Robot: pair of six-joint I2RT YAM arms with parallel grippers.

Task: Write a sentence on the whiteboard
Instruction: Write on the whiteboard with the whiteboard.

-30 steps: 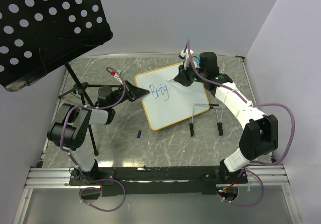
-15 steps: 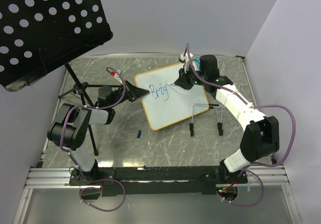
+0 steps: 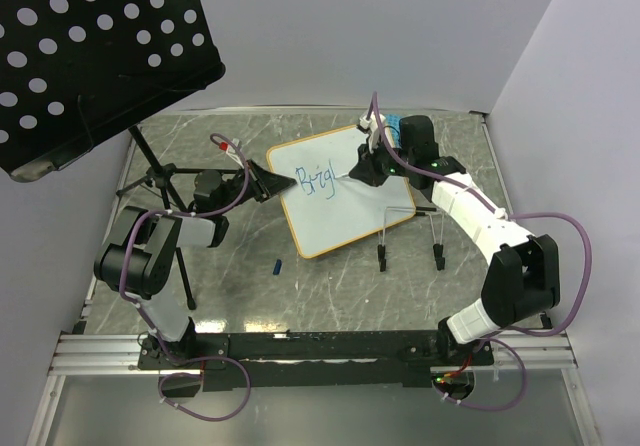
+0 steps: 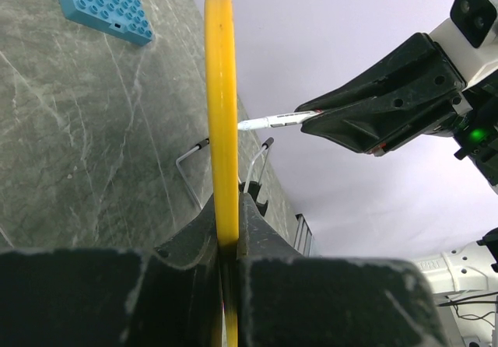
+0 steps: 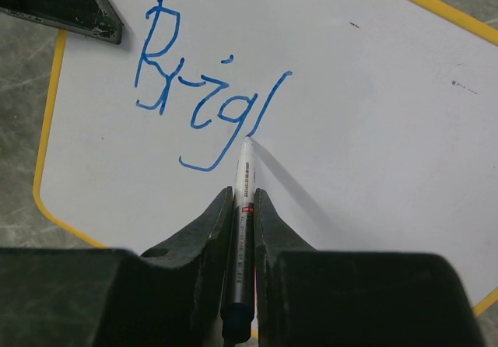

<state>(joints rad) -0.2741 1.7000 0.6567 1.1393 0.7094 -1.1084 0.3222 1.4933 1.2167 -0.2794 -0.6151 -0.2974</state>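
The whiteboard (image 3: 350,221), white with a yellow rim (image 4: 221,90), is held tilted above the table. My left gripper (image 3: 275,184) (image 4: 227,224) is shut on its left edge. Blue cursive letters (image 3: 315,182) (image 5: 198,98) read "Brig" plus one tall stroke, the start of the sentence. My right gripper (image 3: 360,170) (image 5: 244,198) is shut on a slim white marker (image 5: 245,177) (image 4: 276,120). The marker's tip touches the board at the foot of that last stroke. The left fingers (image 5: 70,5) show at the board's corner in the right wrist view.
A black perforated music stand (image 3: 100,46) overhangs the left rear, its tripod by my left arm. A wire stand with two black feet (image 3: 383,257) sits under the board's right side. A small blue piece (image 3: 277,263) lies on the table. A blue studded plate (image 4: 101,5) lies behind the board.
My right gripper has shifted down along the board with the marker, adding a tall stroke after "Brig". The left gripper and the board have stayed put.
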